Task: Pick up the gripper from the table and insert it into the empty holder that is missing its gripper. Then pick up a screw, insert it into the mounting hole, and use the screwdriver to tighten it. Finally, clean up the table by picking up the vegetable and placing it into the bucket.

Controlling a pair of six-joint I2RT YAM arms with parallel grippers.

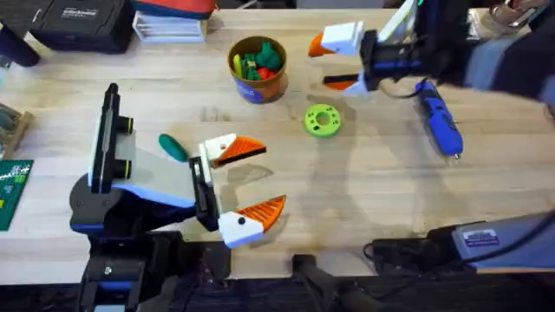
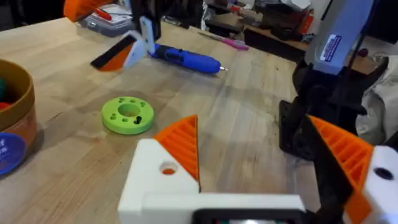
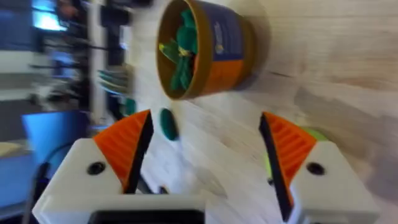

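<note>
Screwdriver lies flat on the table, far right, w/ nothing gripping it; its tip points toward the near side. Your right gripper hangs at the far side, just left of it, jaws wide, both orange pads on, nothing between them. From the right wrist cam you see those pads spread apart, w/ the bucket beyond them.

Your left gripper sits near-left over the table, jaws wide and holding nothing. Both its white holders carry orange pads; from the left wrist cam the nearer one stands up off its white mount.

Bucket stands far centre, already w/ green and orange toy veg inside. Dark green vegetable lies on the table well apart from the bucket, just left of your left gripper's far finger. Lime ring rests flat btwn bucket and screwdriver, a bit nearer to you.

Can't make out a loose screw on the table.
</note>
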